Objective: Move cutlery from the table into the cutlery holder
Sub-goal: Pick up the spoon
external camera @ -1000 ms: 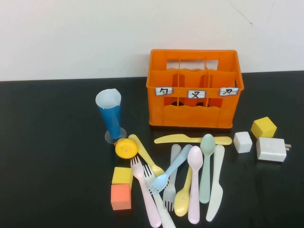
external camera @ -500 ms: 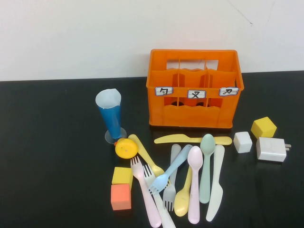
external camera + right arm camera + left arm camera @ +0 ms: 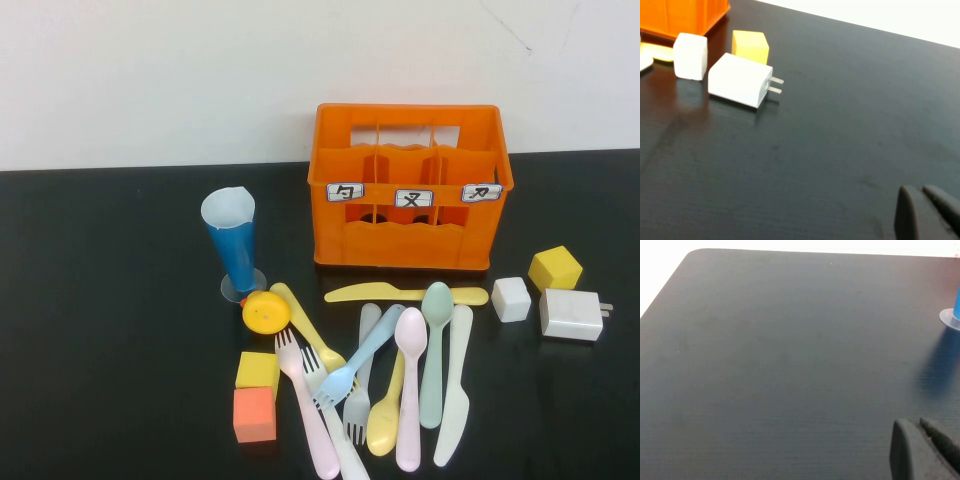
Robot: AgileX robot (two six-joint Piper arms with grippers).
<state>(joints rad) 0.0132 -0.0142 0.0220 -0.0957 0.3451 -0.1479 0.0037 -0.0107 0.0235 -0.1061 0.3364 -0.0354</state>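
The orange cutlery holder [image 3: 410,235] stands at the back middle of the black table [image 3: 120,330], its compartments looking empty. Several pastel pieces of cutlery lie in front of it: a yellow knife [image 3: 405,294] lying crosswise, a mint spoon [image 3: 434,350], a pink spoon [image 3: 410,395], a white knife [image 3: 455,395], a blue fork [image 3: 355,362], a pink fork [image 3: 305,410]. Neither gripper shows in the high view. My left gripper [image 3: 914,422] is shut and empty over bare table left of the blue cup. My right gripper [image 3: 917,189] is shut and empty over bare table right of the charger.
A blue cone cup [image 3: 232,245] and a yellow round toy [image 3: 266,312] stand left of the cutlery, with a yellow cube [image 3: 258,371] and an orange cube [image 3: 254,414]. A white cube [image 3: 511,299], a yellow cube [image 3: 555,268] and a white charger [image 3: 572,314] lie to the right.
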